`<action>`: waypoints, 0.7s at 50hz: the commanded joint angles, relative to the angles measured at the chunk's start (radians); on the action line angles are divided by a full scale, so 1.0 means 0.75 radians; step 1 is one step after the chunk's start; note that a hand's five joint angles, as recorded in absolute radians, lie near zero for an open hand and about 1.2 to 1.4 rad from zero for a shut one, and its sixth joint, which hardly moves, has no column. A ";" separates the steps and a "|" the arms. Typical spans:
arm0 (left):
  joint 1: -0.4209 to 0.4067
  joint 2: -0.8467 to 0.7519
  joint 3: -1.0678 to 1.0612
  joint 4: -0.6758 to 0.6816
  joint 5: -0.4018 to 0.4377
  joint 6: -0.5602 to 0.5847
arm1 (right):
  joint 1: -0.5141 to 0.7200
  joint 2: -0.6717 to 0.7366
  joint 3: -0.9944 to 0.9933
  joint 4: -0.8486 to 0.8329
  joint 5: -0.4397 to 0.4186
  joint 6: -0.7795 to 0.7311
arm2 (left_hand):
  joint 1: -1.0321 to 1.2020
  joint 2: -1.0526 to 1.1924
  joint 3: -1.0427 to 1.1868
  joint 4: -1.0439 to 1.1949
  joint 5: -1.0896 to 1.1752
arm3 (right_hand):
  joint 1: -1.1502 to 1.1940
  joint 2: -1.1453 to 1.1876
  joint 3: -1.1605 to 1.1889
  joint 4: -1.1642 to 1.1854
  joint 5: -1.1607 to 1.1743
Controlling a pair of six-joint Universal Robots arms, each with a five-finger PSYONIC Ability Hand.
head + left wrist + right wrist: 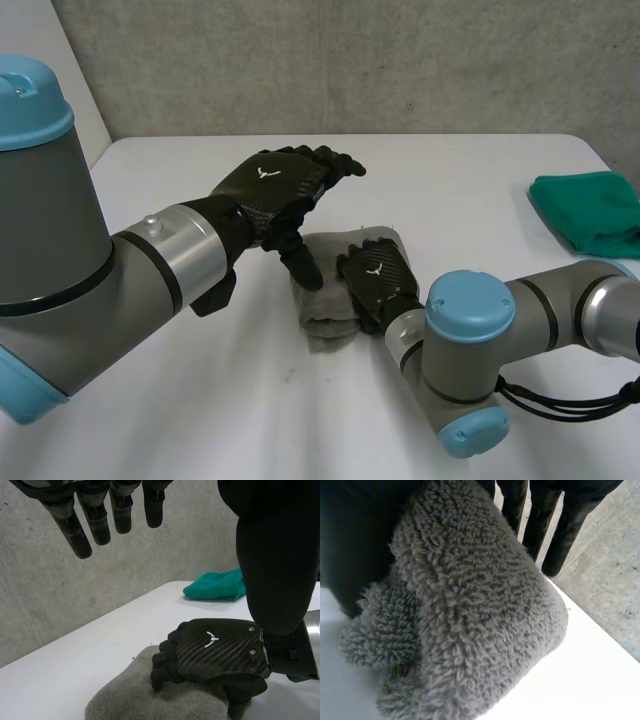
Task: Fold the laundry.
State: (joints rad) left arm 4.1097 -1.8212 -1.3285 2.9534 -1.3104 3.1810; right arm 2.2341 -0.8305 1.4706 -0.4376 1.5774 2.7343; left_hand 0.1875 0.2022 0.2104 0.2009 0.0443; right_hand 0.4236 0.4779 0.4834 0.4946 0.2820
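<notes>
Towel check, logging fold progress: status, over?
Left hand open, raised over the table. Right hand on the folded grey towel. Green cloth lies apart, not in the way.

Bright, even light from overhead, and the white table (450, 200) glows, nearly washing out beside the grey towel (470, 605) under my right palm. Soft highlights sit on the weave of my right hand (220, 650). My left hand (95, 520) hangs dark against the pale wall (50, 605), its thumb almost black.
</notes>
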 commanded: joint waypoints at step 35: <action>-0.002 0.003 -0.002 0.001 0.000 -0.014 | -0.023 0.072 -0.214 0.121 -0.005 0.011 | 0.046 0.027 0.016 0.028 0.005 | 1.297 1.224 1.217 1.202 1.253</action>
State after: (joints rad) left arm 4.1085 -1.8201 -1.3300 2.9545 -1.3100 3.1725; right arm 2.2266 -0.7873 1.3615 -0.3490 1.5719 2.7399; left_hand 0.1891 0.2022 0.2104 0.2009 0.0443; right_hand 0.7419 0.9573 0.9516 0.9605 0.7019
